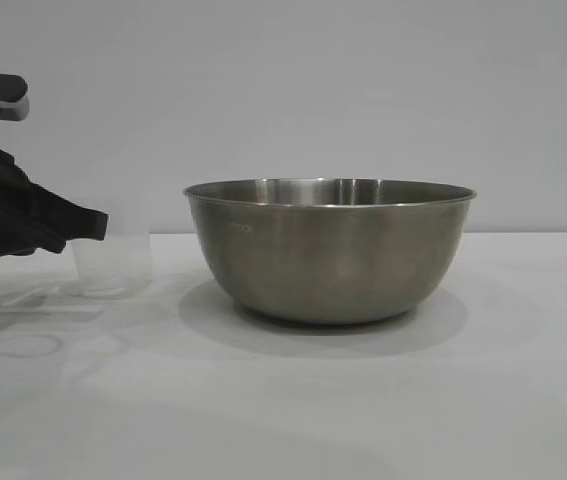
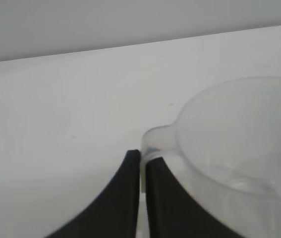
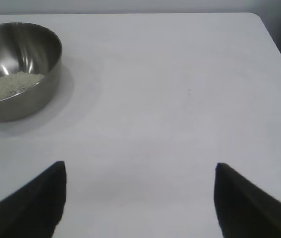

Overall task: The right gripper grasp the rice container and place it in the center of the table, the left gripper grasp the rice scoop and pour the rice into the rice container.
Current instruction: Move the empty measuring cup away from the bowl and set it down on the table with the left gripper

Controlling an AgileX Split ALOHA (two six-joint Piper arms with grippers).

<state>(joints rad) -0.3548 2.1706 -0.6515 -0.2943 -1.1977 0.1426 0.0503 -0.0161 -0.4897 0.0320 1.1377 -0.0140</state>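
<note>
The rice container (image 1: 328, 255), a wide steel bowl, stands on the white table (image 1: 363, 400) at its middle. The right wrist view shows the rice container (image 3: 43, 79) with a pale layer of rice (image 3: 9, 85) at its bottom. The rice scoop (image 1: 113, 265), a frosted plastic cup, is upright to the bowl's left with its base at table level. My left gripper (image 1: 98, 225) is shut on the scoop's side handle (image 2: 155, 139). The rice scoop (image 2: 234, 129) looks empty from the wrist. My right gripper (image 3: 140, 171) is open over bare table, well away from the bowl, and out of the exterior view.
A plain grey wall runs behind the table. The table's far edge and a rounded corner (image 3: 256, 17) show in the right wrist view. Bare white surface lies in front of the bowl and to its right.
</note>
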